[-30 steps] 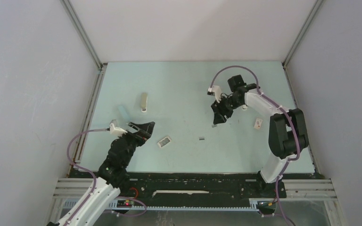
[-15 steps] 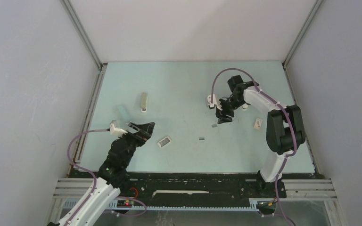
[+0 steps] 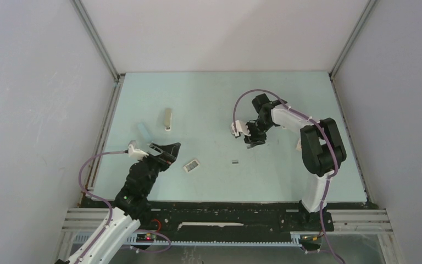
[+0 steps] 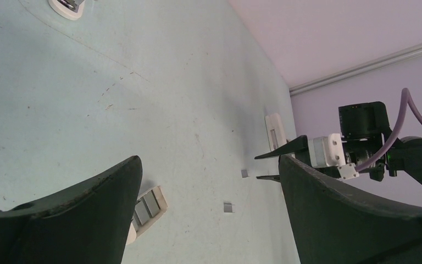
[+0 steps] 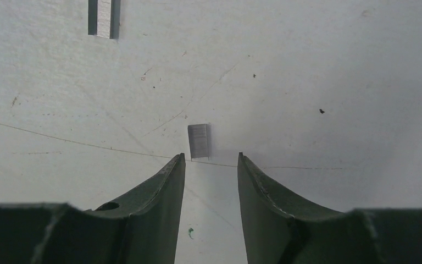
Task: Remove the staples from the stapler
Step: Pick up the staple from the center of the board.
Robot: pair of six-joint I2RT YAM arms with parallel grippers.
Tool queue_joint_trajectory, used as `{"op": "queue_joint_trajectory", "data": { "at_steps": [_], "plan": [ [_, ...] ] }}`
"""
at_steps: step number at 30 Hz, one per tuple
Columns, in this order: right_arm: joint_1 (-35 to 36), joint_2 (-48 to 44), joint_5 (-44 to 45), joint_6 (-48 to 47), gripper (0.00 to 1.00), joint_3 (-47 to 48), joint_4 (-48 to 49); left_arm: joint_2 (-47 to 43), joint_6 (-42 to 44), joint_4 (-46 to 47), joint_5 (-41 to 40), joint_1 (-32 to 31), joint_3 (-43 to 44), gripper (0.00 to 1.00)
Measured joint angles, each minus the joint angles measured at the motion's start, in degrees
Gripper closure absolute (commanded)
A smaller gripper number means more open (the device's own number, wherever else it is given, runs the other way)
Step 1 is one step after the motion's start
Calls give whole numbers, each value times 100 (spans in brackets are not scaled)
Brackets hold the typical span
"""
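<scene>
Worktop [image 3: 209, 99] is pale green and finely scratched. Left tool [image 3: 165, 148] hangs with curved dark jaws wide apart, empty, near a small open white tray holding grey strips. Rightward lie the staples [image 5: 199, 141]: short grey strips whose ribbing only the right wrist view resolves. Right tool [image 5: 210, 157] stands narrowly parted, holding nothing, one strip just ahead of its tips. The white oblong stapler [image 4: 275, 129] lies flat beyond it, plain in the left wrist view, mostly hidden behind the right arm [image 3: 316, 143] from above.
</scene>
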Motion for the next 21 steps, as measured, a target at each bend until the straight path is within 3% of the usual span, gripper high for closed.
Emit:
{"op": "queue_joint_trajectory", "data": {
  "at_steps": [13, 21],
  "plan": [
    [328, 76, 485, 9, 50, -334, 293, -122, 0, -37, -7, 0, 0, 0],
    [400, 96, 616, 52, 59, -356, 352, -149, 0, -42, -11, 0, 0, 0]
  ]
}}
